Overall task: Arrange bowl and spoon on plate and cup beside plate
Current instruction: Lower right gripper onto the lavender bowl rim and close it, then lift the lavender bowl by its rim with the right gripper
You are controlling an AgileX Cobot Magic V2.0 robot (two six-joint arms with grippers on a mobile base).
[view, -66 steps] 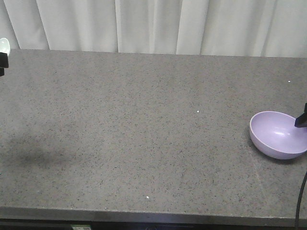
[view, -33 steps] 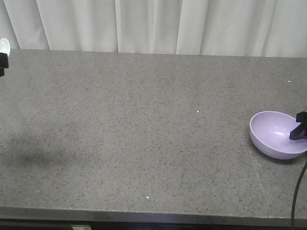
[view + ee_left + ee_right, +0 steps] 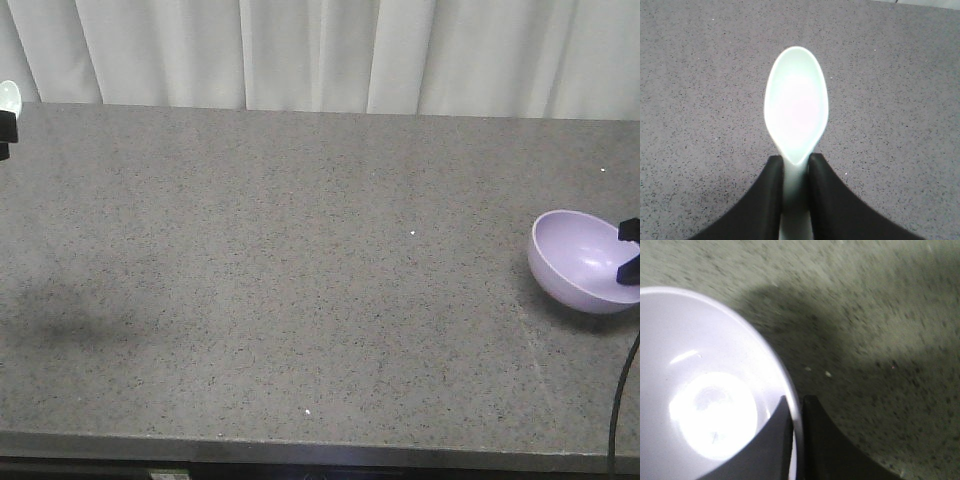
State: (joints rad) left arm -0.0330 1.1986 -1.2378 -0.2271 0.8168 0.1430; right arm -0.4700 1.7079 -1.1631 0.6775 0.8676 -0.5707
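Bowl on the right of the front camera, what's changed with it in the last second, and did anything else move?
The bowl has risen slightly off the table and tipped, its opening now tilted away from the table's middle, with the right end effector pinching its rim. The spoon stayed at the far left, clamped in the left end effector.
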